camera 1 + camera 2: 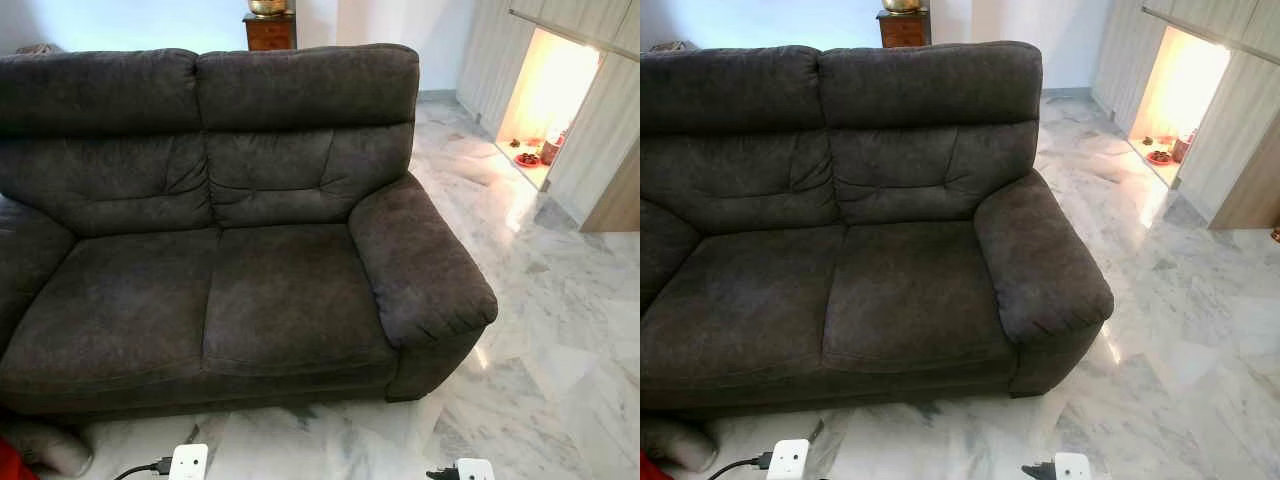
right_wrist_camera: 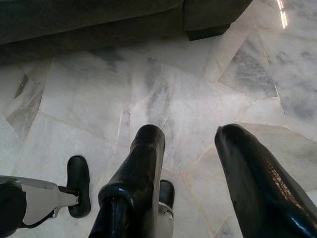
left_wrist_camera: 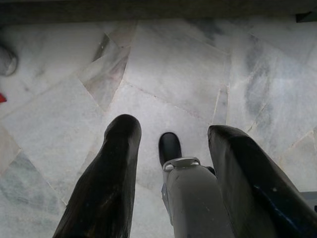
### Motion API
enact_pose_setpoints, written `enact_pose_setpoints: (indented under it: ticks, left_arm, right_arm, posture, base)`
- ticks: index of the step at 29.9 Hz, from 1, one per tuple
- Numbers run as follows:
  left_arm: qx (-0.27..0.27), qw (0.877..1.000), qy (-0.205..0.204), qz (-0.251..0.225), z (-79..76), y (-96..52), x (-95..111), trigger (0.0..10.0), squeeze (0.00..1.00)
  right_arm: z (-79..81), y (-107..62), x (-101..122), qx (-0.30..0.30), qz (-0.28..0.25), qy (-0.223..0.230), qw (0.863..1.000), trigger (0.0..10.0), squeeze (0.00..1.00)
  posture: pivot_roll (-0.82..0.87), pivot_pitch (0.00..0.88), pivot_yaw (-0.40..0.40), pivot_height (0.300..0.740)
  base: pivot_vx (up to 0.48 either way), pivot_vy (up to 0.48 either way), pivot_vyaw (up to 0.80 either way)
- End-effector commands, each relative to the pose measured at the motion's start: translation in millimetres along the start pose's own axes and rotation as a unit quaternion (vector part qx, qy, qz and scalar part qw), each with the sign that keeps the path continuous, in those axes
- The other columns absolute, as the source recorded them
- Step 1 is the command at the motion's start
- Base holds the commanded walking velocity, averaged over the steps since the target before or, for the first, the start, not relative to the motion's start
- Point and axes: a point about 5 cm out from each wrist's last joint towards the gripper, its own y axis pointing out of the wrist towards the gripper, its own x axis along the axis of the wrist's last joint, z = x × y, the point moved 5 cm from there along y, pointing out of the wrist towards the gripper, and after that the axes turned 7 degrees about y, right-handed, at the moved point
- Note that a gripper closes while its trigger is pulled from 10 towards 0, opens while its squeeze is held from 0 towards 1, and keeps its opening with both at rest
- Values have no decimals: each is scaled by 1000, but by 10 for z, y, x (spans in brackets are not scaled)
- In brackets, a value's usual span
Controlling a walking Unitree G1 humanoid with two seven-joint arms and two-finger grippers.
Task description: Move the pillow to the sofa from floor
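Here, one sofa (image 1: pixel 220 230) — two seat cushions — one pillow (image 1: pixel 45 445) on the floor (image 1: pixel 560 330).

1. The sofa (image 1: pixel 250 260) wears a dark grey, suede-like cloth, matt and faintly mottled.
2. The floor (image 1: pixel 560 330) is polished marble, white with grey veins, glossy enough to mirror the light.
3. The left gripper (image 3: pixel 171 148) has smooth black fingers with a dull sheen.
4. The right gripper (image 2: pixel 190 148) looks glossier, like hard plastic.
5. The cabinet (image 1: pixel 270 30) behind is varnished brown wood.
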Motion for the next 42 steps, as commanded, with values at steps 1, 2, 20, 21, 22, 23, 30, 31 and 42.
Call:
enact_pose_setpoints:
  ticks: [1, 2, 20, 21, 22, 23, 30, 31, 42]
  left_arm:
    - [55, 997, -9, 49, 683, -133, -306, 10000, 0]
    - [55, 997, -9, 49, 683, -133, -306, 10000, 0]
    - [52, 997, -10, 49, 671, -127, -296, 10000, 0]
    - [51, 997, -8, 51, 668, -129, -305, 10000, 0]
    - [51, 997, -8, 51, 667, -130, -308, 10000, 0]
    - [51, 997, -8, 51, 667, -130, -310, 10000, 0]
    - [48, 998, -5, 50, 644, -130, -317, 10000, 0]
    - [48, 998, -5, 50, 642, -129, -316, 10000, 0]
    - [53, 997, 4, 50, 720, -138, -299, 10000, 0]
  right_arm:
    - [318, 84, 83, 41, 26, 113, 992, 10000, 0]
    - [318, 84, 83, 41, 26, 113, 992, 10000, 0]
    - [303, 86, 109, 40, 22, 102, 994, 10000, 0]
    - [302, 86, 108, 39, 21, 104, 994, 10000, 0]
    - [301, 85, 105, 39, 21, 104, 994, 10000, 0]
    - [300, 85, 102, 39, 22, 103, 994, 10000, 0]
    - [293, 82, 82, 35, 23, 114, 993, 10000, 0]
    - [295, 82, 80, 35, 23, 121, 992, 10000, 0]
    - [352, 89, 87, 36, 18, 135, 990, 10000, 0]
  posture:
    - [148, 0, -45, 740]
    - [148, 0, -45, 740]
    - [108, 0, -30, 740]
    - [107, 0, -29, 740]
    - [108, 0, -28, 740]
    - [108, 0, -28, 740]
    - [106, 0, -25, 740]
    - [106, 0, -25, 740]
    - [127, 0, -6, 740]
  base:
    - [0, 0, 0]
    - [0, 0, 0]
    - [0, 0, 464]
    - [0, 0, 800]
    - [0, 0, 800]
    - [0, 0, 800]
    - [0, 0, 686]
    - [0, 0, 0]
    - [0, 0, 0]
